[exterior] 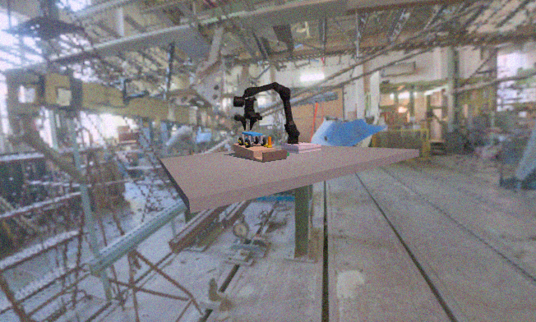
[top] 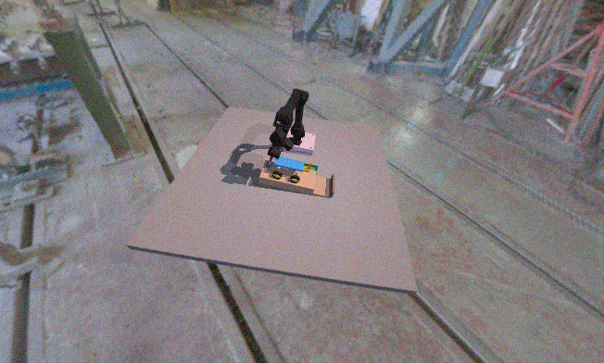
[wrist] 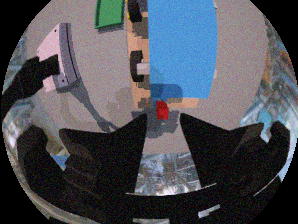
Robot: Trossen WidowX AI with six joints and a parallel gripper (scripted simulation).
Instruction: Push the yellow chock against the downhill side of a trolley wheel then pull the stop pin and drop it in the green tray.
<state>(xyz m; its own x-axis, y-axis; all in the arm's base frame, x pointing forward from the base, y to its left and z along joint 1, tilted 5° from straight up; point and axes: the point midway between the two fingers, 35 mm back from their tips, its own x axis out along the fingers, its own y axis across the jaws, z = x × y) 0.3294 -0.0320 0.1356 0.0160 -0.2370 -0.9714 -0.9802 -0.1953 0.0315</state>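
Observation:
The blue-topped trolley [top: 289,164] [exterior: 252,133] [wrist: 182,45] stands on the wooden ramp [top: 320,185] [exterior: 248,153]. The yellow chock [top: 306,169] with its upright orange handle stands on the ramp just downhill of the trolley's far-side wheel. In the exterior view the chock's orange handle [exterior: 270,141] shows close beside that wheel; whether they touch is too small to tell. The red pin head [top: 270,159] [wrist: 162,110] stands at the trolley's uphill end. My gripper [exterior: 248,128] [wrist: 164,116] is open and empty, above the pin, its head between the fingertips in the wrist view.
The green tray [top: 315,167] [wrist: 110,15] lies beside the ramp on the arm-base side, partly hidden behind it in the top view. The pink base block [top: 308,143] [exterior: 306,147] [wrist: 65,55] is beyond it. A raised end board [top: 332,185] closes the ramp's downhill end.

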